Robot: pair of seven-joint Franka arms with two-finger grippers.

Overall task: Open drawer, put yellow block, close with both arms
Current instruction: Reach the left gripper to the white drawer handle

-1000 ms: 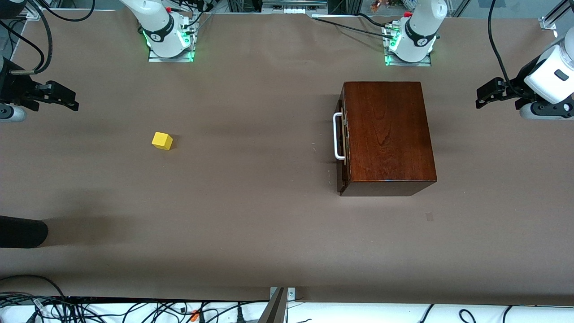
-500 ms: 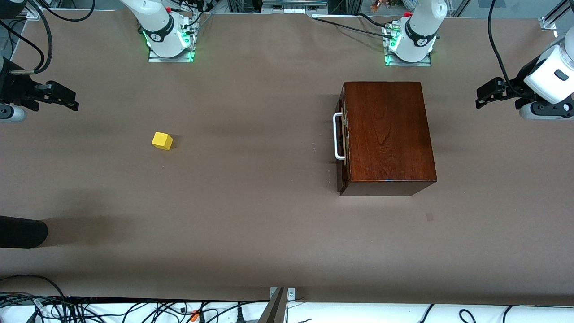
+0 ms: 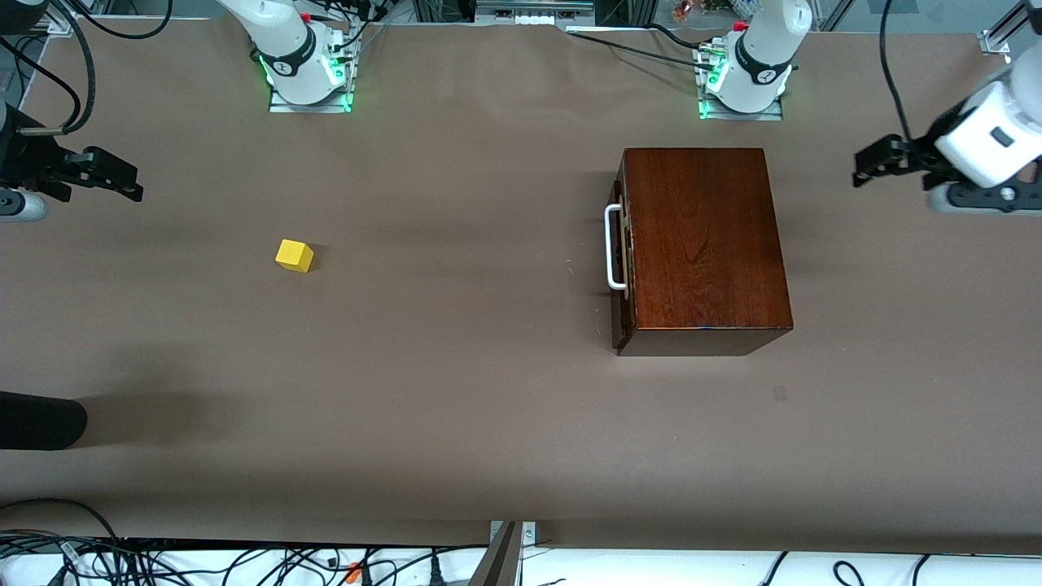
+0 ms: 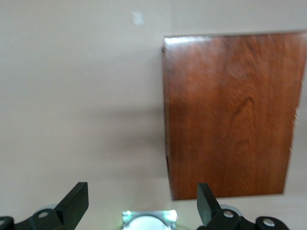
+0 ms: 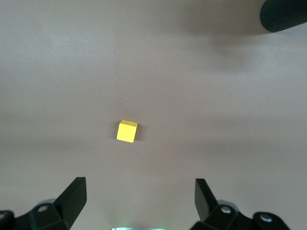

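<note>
Both released: the right end effector (image 3: 122,183) is hanging well apart from the yellow block (image 3: 294,255), the left end effector (image 3: 871,167) hovering beside the wooden box (image 3: 700,244), drawer (image 3: 623,252) shut.

Left arm base (image 3: 745,77): white, green-lit, at the table's edge farthest from the front camera.
Left gripper (image 3: 863,167): raised over the left arm's end of the table, fingers (image 4: 76,201) spread wide, holding nothing.
Right arm base (image 3: 301,69): white, green-lit, along that same edge.
Right gripper (image 3: 130,183): up over the right arm's end of the table, fingers (image 5: 74,196) spread wide, holding nothing.
</note>
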